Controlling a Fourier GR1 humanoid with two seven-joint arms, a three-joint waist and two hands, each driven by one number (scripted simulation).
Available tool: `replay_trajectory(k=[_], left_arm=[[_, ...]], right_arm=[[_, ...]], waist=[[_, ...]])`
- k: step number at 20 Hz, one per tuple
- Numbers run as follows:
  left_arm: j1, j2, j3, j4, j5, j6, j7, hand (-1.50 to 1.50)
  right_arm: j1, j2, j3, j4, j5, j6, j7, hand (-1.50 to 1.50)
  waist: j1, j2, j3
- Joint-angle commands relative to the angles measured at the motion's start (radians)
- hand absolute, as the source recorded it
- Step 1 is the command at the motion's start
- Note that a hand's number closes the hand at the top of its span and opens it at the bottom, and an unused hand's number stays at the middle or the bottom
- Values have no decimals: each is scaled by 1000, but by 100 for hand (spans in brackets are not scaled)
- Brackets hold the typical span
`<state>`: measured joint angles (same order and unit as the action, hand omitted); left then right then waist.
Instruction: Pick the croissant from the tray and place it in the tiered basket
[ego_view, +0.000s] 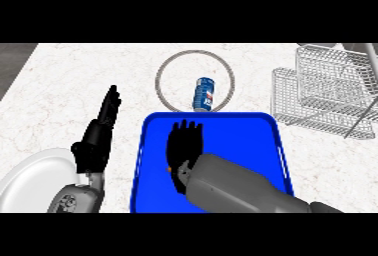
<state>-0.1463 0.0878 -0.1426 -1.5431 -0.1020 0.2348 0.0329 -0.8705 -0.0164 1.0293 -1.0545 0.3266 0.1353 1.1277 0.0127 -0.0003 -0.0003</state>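
Head view: a steep look down onto a pale marbled worktop, with two grey forearms entering from the lower edge.
Tray: a blue tray with a raised rim lies at the centre, its long side running away from the viewer.
Right hand: the black right hand is low over the middle of the tray, palm down, with its grey forearm crossing in from the lower right.
Right hand fingers: the fingers point towards the far end of the tray and look fairly straight; whether they have hold of anything cannot be told.
Croissant: only a small orange speck shows at the left edge of the right hand, on the tray; the rest is hidden beneath the hand.
Left hand: the black left hand rests left of the tray, fingers straight and pointing away, holding nothing.
Plate: a white plate sits at the lower left, partly behind the left forearm.
Can: a blue and white can stands just beyond the tray's far edge, inside a thin grey ring on the worktop.
Tiered basket: a wire tiered basket stands at the upper right, well apart from the right hand.
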Motion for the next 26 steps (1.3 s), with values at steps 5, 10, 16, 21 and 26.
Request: replay_trajectory(k=[5, 10, 16, 21, 26], left_arm=[[-1, 8, 25, 19, -4, -16, -26, 0], [37, -5, 8, -56, -11, -9, 16, 0], [-20, -39, -12, 10, -54, 11, 16, 0], [-34, 3, 43, -21, -17, -15, 45, 0], [49, -17, 20, -11, -26, -8, -10, 0]], right_arm=[[-1, 16, -43, 12, 31, -47, 106, -150], [19, 16, 15, 86, 160, -111, 23, 150], [-2, 16, 64, 146, 230, -105, -32, 150], [114, -132, -39, 98, 215, -86, -32, 150], [227, -298, -94, -13, 237, -127, -12, 150]], waist=[[-2, 1, 0], [2, 0, 0], [3, 3, 0], [-30, -2, 0], [-34, -5, 0]])
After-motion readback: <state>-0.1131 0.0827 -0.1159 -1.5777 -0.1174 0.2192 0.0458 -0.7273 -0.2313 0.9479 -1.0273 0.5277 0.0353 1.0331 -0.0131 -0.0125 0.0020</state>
